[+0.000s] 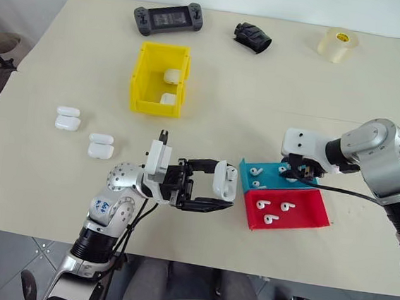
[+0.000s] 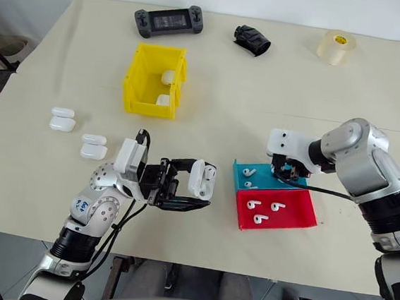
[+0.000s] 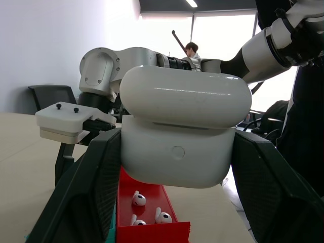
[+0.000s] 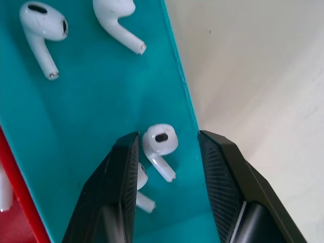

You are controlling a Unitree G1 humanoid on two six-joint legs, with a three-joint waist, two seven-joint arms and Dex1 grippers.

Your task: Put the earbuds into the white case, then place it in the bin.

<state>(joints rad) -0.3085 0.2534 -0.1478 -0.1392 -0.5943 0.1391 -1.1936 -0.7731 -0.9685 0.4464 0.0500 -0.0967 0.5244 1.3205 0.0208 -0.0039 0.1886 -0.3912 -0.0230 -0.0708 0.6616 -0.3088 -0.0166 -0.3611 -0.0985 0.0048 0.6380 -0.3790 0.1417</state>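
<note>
Now the beige worktop [image 1: 277, 86] takes up most of the head view. On it, in the upper left part of the frame, stands the yellow bin [image 1: 159, 79], and two white cases lie inside it against its right wall. Along the upper edge lie a black game controller [image 1: 168, 19], a black crumpled thing [image 1: 252, 37] and a tape roll [image 1: 338, 45] at the upper right. At the left of the frame two more open cases [image 1: 68, 118] rest on the worktop, one a little lower and to the right of the other.

In the lower right part are two shallow trays, touching along one long side: the blue tray [image 1: 243, 175] above and the red tray [image 1: 318, 212] below. Some earbuds [image 1: 257, 172] lie in the blue tray, and the red tray holds others.

The left hand [image 1: 214, 192] is in the lower middle of the frame, just left of the trays. It is clenched on a white case [image 1: 225, 180], one black finger on each side, and the case is lifted off the worktop. In the left wrist view the lid stands slightly up from the body of the case.

The right hand [image 4: 166, 152] points down into the blue tray at its right end. Its fingers [image 4: 124, 167] are partly apart, with one earbud [image 4: 161, 143] between them. I cannot tell if they touch it. Another earbud lies half under the left finger.
</note>
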